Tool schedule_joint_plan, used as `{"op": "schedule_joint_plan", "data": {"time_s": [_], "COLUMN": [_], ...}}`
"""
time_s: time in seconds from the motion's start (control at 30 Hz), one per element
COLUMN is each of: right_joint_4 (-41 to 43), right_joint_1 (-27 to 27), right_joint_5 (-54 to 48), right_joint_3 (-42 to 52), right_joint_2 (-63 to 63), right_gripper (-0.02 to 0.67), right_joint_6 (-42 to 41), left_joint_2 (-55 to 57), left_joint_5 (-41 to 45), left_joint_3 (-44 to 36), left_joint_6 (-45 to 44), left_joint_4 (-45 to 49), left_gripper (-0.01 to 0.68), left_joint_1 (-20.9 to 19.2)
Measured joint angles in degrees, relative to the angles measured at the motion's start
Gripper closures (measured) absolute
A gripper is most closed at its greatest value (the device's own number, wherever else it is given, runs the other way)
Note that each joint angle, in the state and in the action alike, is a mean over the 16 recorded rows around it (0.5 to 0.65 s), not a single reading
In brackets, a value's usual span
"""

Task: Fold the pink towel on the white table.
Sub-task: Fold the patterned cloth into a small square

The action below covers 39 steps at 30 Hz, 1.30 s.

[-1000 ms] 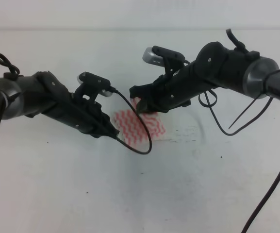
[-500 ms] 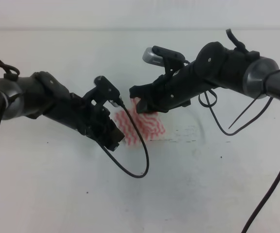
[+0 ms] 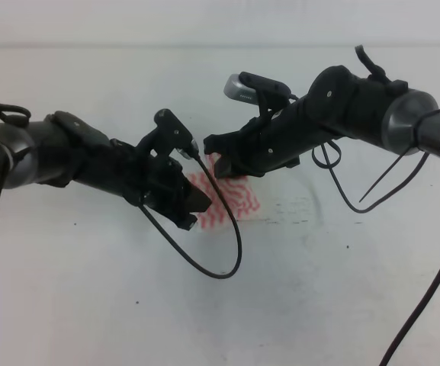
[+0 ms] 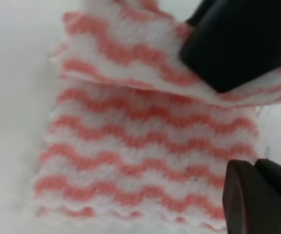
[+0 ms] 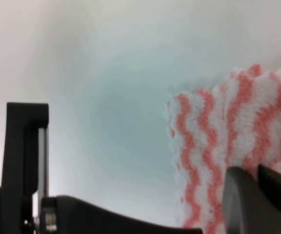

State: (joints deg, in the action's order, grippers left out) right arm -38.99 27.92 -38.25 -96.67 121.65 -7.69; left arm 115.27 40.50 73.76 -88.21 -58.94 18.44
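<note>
Both grippers at the thin pink-and-white zigzag-striped towel (image 3: 231, 200), mid-table on the speckled white table (image 3: 319, 290).

The left gripper (image 4: 237, 105), fingers apart, straddles the raised doubled edge, probably to carry the fold over; the right gripper (image 3: 221, 166) meets the towel's far corner, finger state indeterminate.

The pink towel (image 4: 145, 146) is showing pink and white wavy zigzag stripes. The white table (image 3: 296, 305) is looking plain white with tiny dark specks. The left gripper (image 3: 191, 207) and the right gripper (image 3: 221, 158) are both looking black. A black cable (image 3: 204, 263) is looping below.
</note>
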Motion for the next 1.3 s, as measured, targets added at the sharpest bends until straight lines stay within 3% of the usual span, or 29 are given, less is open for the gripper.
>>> {"op": "schedule_joint_plan", "data": {"time_s": [1.3], "right_joint_4": [-0.1], "right_joint_1": [0.0], "right_joint_5": [-0.2], "right_joint_3": [0.0], "right_joint_2": [0.0], "right_gripper": [0.664], "right_joint_6": [0.0], "left_joint_2": [2.7], "left_joint_5": [1.6], "left_joint_3": [0.0], "left_joint_6": [-4.3], "left_joint_4": [-3.9], "left_gripper": [0.673], "left_joint_1": [-2.4]}}
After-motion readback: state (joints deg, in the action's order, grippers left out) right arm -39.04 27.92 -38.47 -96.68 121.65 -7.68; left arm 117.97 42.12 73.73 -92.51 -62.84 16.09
